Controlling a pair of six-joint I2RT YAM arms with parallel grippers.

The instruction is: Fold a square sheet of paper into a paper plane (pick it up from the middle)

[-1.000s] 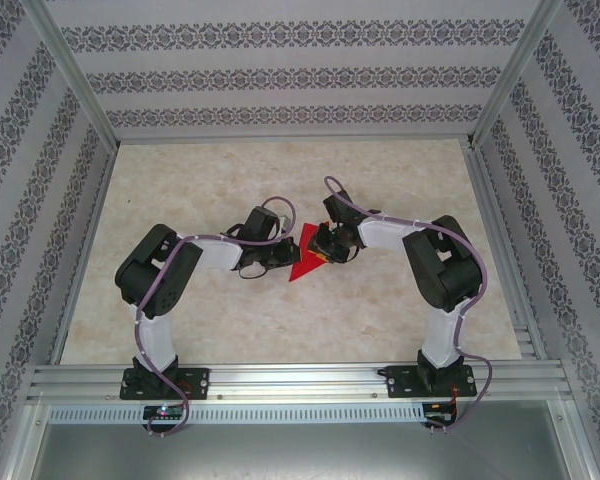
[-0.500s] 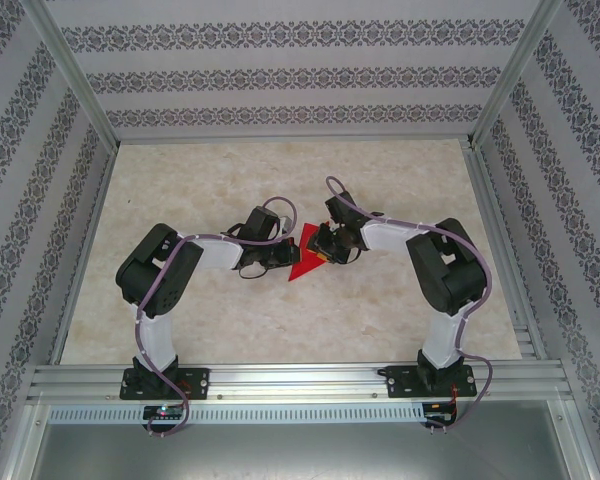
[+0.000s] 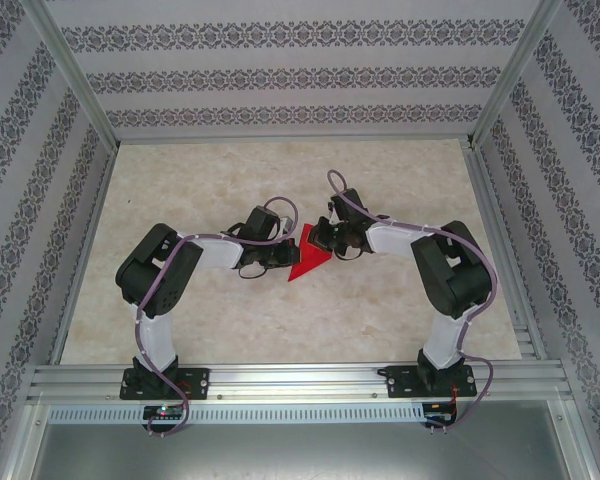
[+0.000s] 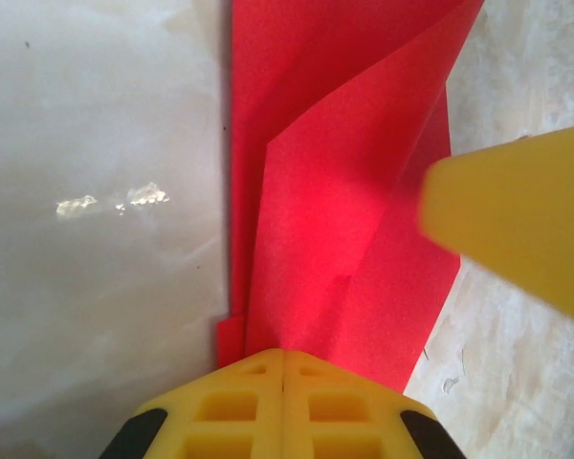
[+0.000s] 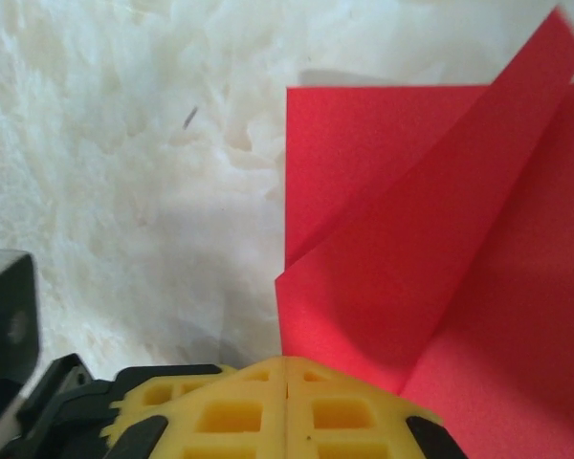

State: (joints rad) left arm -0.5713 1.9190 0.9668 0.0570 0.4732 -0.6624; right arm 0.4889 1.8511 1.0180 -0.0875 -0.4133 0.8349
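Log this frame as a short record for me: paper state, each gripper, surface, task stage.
paper: red paper sheet, partly folded, roughly triangular from above, one flap raised
left gripper: shut on the sheet, layers running into its tips
right gripper: shut on nothing, just above the sheet
surface: pale marbled table
stage: folding under way, no finished plane yet

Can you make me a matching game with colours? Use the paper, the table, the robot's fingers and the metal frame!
Things:
1. paper
2. table
3. left fingers
4. frame

Colours:
A. yellow
B. silver
C. red
D. cream

Pairs: 1-C, 2-D, 3-A, 4-B
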